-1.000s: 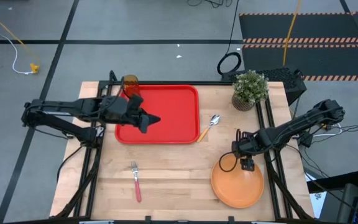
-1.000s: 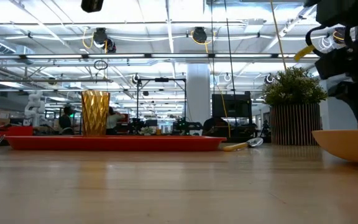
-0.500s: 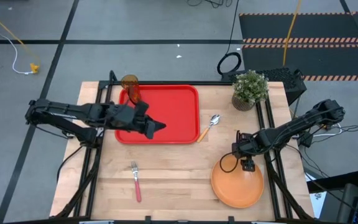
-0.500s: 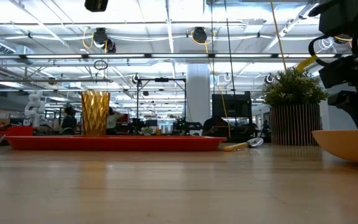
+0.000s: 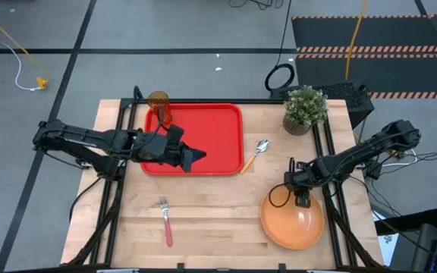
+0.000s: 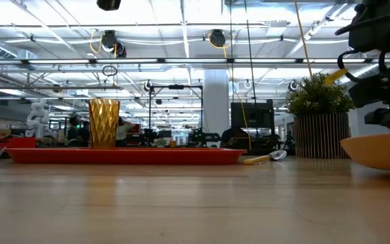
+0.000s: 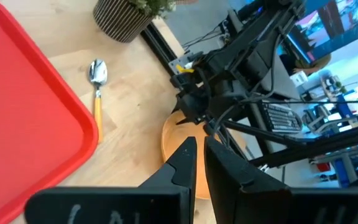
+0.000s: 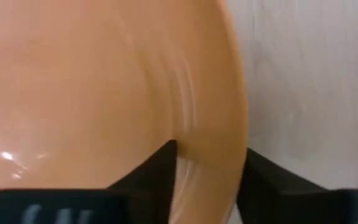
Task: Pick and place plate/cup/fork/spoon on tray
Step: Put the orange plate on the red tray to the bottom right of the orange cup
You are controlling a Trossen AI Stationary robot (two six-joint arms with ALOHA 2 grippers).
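The orange plate (image 5: pixel 294 226) lies at the table's near right, and my right gripper (image 5: pixel 300 200) is shut on its far rim. My left gripper (image 5: pixel 200 157) hovers shut over the near right part of the red tray (image 5: pixel 222 121), holding nothing. The amber cup (image 5: pixel 160 107) stands upright at the tray's far left corner. On the wood just right of the tray lies the spoon (image 5: pixel 255 154). The fork (image 5: pixel 165 221) lies on the table near the front left. My right gripper pinches the plate's far rim (image 8: pixel 219 140) between its two fingers. One finger (image 8: pixel 159 167) is inside on the plate's upper face and the other (image 8: pixel 263 175) is outside, over the wood. The fingers point steeply down from above. The plate (image 6: pixel 379 150) sits slightly tilted, low over the table.
A potted plant (image 5: pixel 305 108) stands at the far right corner, behind the spoon. Bare wood lies between the fork and the plate. Black frame rails run along the table's left and right sides.
My left gripper has moved over the tray toward the table's right and near edges. My right gripper has sunk a little onto the plate's rim. In the low view the plate's edge now stands a little higher than before.
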